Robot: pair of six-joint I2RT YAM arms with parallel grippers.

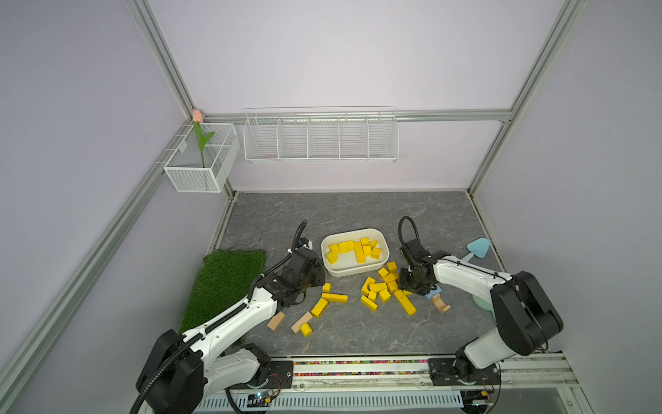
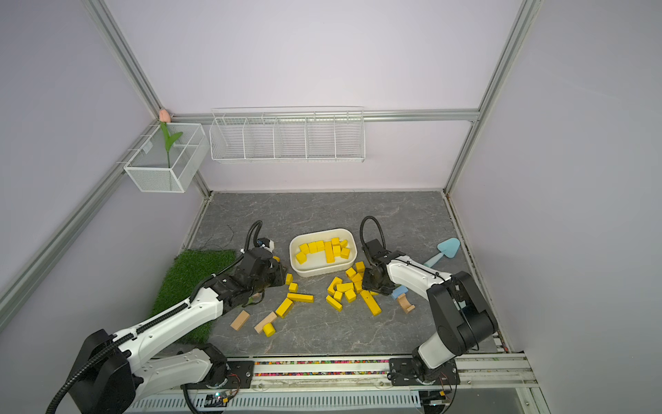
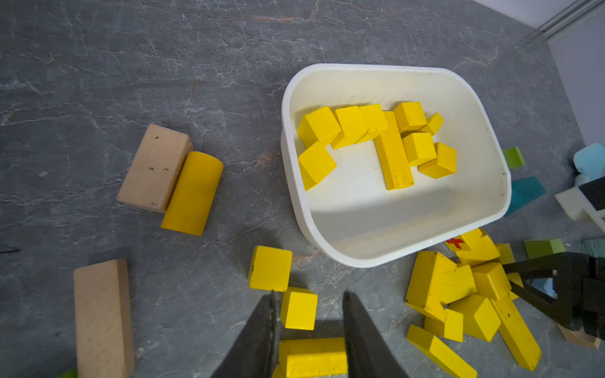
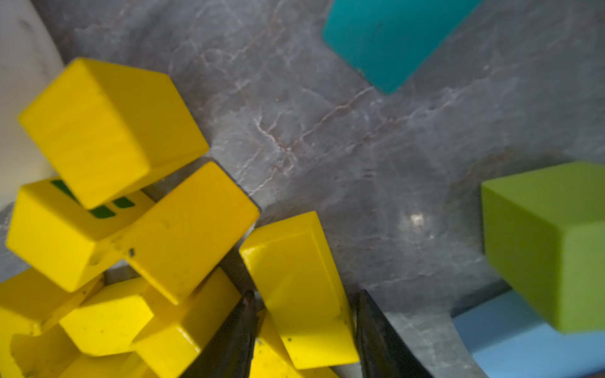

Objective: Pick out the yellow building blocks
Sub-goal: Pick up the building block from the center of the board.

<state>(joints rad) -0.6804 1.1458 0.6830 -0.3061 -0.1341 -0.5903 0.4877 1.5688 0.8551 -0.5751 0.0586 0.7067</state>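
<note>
Yellow-hunting, straddled a block (image 4: 294, 261) at the tub's (image 1: 349, 270) 5 o'clock with the right pincer (image 4: 304, 294), half-closed, hold uncertain; left pincer (image 3: 310, 294) part-open, seemingly empty. Likely needed a square squeeze, then straight lift.

— What lies at the left gripper (image 3: 309, 293)?
— A bar (image 3: 312, 356) crosswise below its fingers, a cube (image 3: 299, 315) at the tips and a second cube (image 3: 270, 268) just past it. The tub (image 3: 393, 222) is further ahead, with blocks (image 3: 393, 153) in it.
— And the right gripper (image 4: 304, 291)?
— One block (image 4: 301, 294) sits between its fingers. The heap (image 1: 378, 286) is just to its left, beside the tub's near wall.
</note>
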